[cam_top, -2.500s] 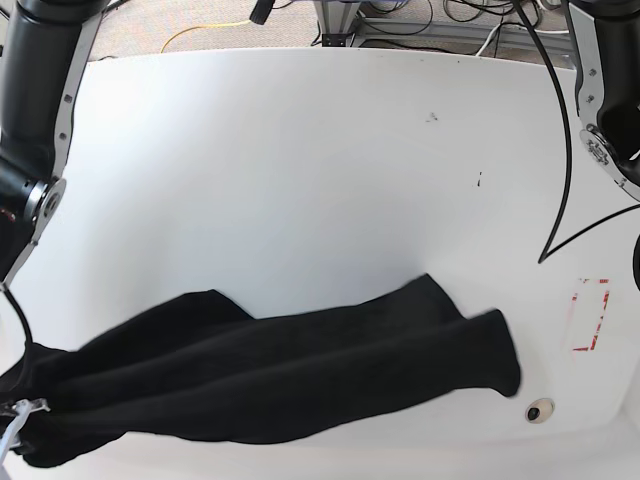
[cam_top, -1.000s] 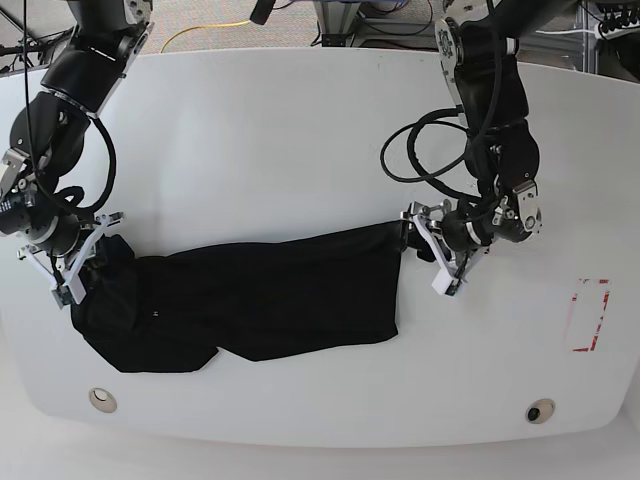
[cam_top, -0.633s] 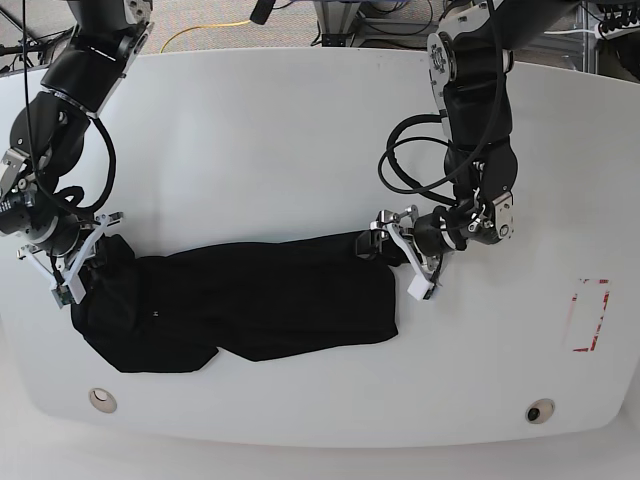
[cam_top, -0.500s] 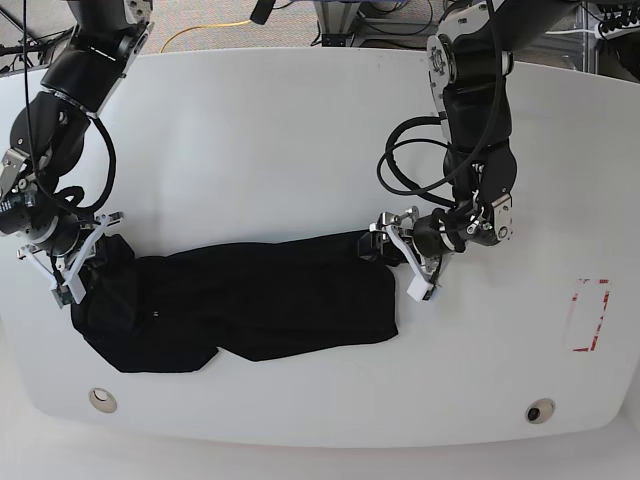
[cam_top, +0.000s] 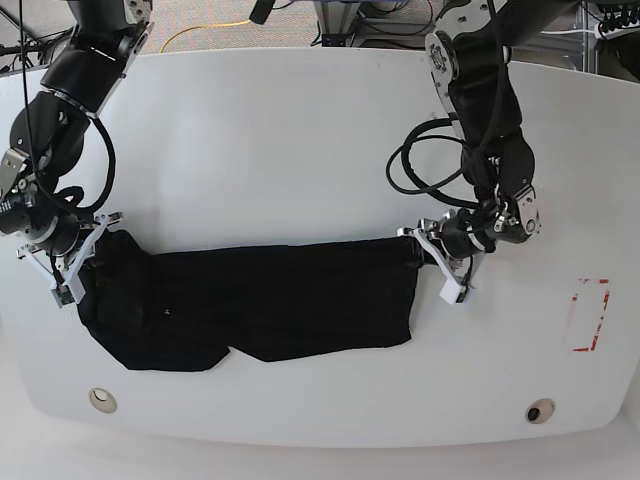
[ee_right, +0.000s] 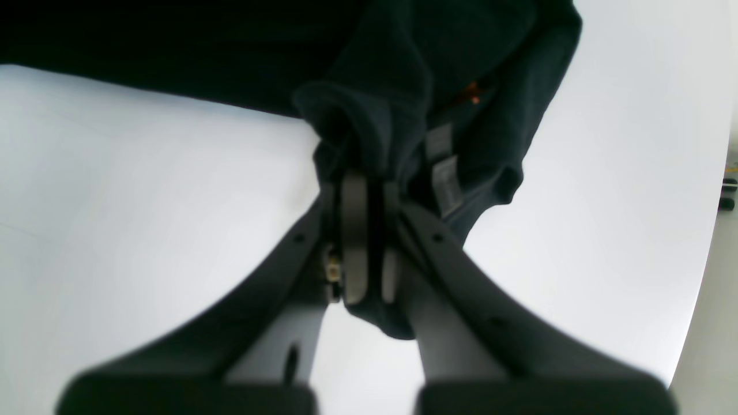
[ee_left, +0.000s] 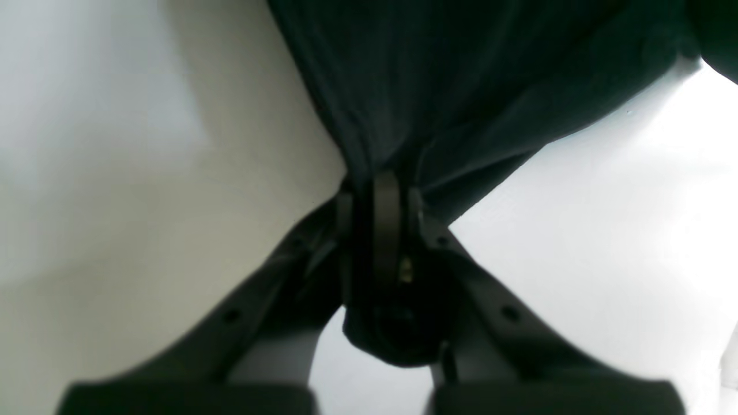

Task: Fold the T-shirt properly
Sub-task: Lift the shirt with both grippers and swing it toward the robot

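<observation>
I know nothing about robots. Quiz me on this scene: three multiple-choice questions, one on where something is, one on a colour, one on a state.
1. Where does the T-shirt lie?
A. On the table's near half
B. On the floor
C. Draped over an arm

2. What colour is the table?
A. Brown
B. White
C. Green

3. How are the left gripper and right gripper?
A. Both open
B. One open
C. Both shut on cloth

Answers: 1 A, it stretches across the near half; 2 B, the bare top is white; 3 C, both wrist views show fabric pinched.
</observation>
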Action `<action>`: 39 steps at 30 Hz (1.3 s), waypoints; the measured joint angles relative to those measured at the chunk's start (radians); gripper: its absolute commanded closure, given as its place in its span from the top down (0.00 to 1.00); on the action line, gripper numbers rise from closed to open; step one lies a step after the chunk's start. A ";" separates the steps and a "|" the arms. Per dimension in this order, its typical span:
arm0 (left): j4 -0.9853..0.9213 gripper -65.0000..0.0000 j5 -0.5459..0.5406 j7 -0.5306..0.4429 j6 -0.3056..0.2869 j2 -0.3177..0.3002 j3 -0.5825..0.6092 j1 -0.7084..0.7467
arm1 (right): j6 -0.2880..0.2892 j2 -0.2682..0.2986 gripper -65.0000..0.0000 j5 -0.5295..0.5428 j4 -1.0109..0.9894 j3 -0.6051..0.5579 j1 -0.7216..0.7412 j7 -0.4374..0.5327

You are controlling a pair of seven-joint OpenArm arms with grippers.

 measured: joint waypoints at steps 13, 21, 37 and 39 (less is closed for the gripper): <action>0.409 0.02 -0.122 0.217 -0.002 -0.093 -0.028 -0.046 | 0.003 0.018 0.00 0.006 -0.111 -0.014 0.199 0.009; 0.560 0.02 -0.192 0.305 -0.002 -0.219 -0.089 -0.172 | 0.000 0.069 0.00 -0.006 -0.296 -0.124 0.446 0.001; 0.527 0.02 -0.200 0.421 -0.001 -0.337 -0.189 -0.561 | 0.003 0.121 0.00 0.022 -0.444 -0.367 0.877 0.007; 0.514 0.02 -0.200 0.428 -0.001 -0.352 -0.190 -0.596 | 0.002 0.137 0.00 0.023 -0.444 -0.394 0.915 0.003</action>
